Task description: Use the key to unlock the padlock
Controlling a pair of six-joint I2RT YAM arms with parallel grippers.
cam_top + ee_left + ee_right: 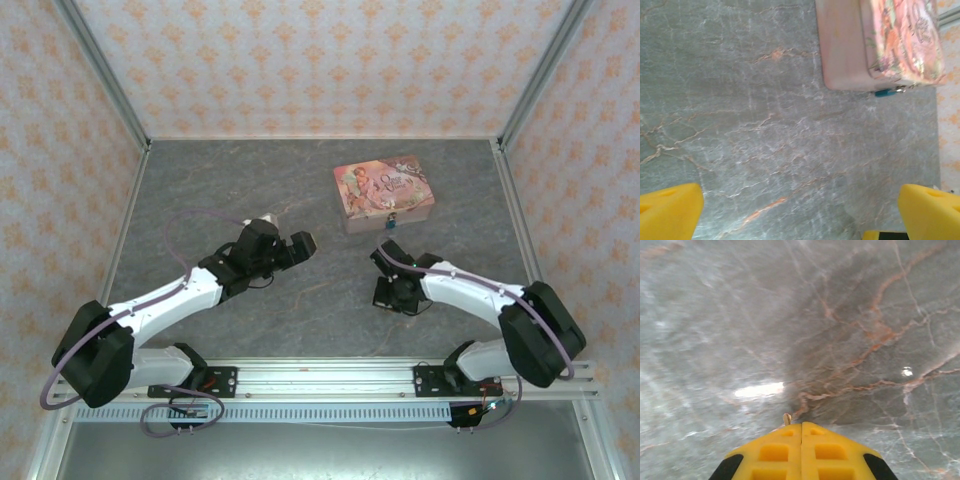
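Curly writing on the pink box [383,190] lid cannot be read. The padlock [392,223] sits at the box's 6 o'clock side. The left wrist view shows it teal at 1 o'clock, beyond the left gripper [800,200], which is spread wide over bare table [740,125]. The right gripper [801,424] is pressed together on the key [787,418], whose pale tip pokes out at 11 o'clock.

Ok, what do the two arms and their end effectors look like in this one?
Both arms match: the left arm and right arm have white link shells between bulky black joint housings, each with a thin lilac cable looping alongside. The left end effector and right end effector carry bright yellow blocky fingers; the right one's show square recesses.
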